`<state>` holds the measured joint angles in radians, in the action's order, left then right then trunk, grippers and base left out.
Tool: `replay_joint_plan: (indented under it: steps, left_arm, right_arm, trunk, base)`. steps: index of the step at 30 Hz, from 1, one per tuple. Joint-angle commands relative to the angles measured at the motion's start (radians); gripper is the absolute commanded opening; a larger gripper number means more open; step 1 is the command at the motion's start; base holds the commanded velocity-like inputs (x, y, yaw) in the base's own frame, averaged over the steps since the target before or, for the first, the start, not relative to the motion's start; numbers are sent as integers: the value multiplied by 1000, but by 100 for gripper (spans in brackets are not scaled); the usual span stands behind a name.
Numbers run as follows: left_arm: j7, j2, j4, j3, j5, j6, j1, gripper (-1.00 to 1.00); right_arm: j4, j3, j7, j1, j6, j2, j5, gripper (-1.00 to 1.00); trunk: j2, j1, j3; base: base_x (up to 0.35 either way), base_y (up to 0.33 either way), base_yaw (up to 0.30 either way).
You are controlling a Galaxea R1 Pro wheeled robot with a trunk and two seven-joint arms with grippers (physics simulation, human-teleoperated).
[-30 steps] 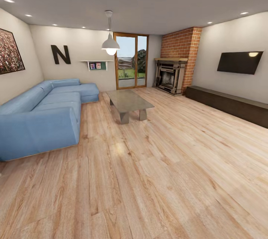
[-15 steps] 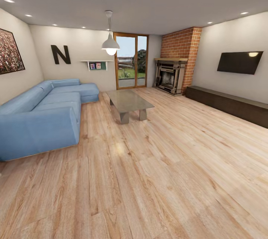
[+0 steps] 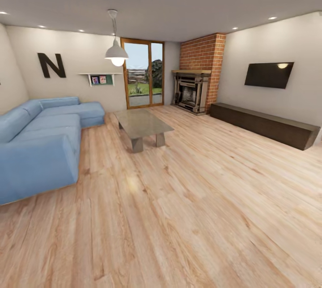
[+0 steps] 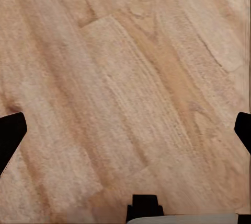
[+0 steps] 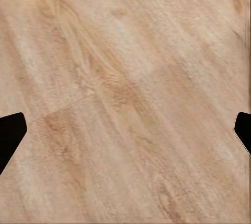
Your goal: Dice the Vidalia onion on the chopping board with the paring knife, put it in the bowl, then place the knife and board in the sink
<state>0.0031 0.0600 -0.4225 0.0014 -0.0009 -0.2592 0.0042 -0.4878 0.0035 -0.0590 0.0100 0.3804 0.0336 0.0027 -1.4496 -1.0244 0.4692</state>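
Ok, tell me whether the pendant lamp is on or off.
On: the pendant lamp's bulb glows bright white beneath its shade, hanging above the coffee table.

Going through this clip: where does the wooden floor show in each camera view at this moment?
Head view: the wooden floor covers the lower half, running past the blue sofa and under the coffee table.
Left wrist view: floor lies beyond the open left gripper.
Right wrist view: floor lies beyond the open right gripper.
Shared landmark: the pale planks with their seams.
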Motion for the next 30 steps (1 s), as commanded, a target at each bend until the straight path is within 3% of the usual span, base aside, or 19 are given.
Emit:
replay_joint_plan:
  steps: [1, 16, 30]
  left_arm:
    - [0, 0, -1, 0, 0, -2, 0, 100]
    - [0, -1, 1, 0, -1, -2, 0, 100]
    - [0, -2, 3, 0, -1, -2, 0, 100]
  right_arm:
    - [1, 1, -2, 1, 3, 0, 0, 100]
    - [1, 0, -2, 1, 3, 0, 0, 100]
    - [1, -2, -2, 1, 3, 0, 0, 100]
  trunk:
    - [0, -1, 1]
    - [0, -1, 1]
    - [0, -1, 1]
  base:
    - [327, 0, -276]
    - [329, -4, -278]
    - [318, -140, -278]
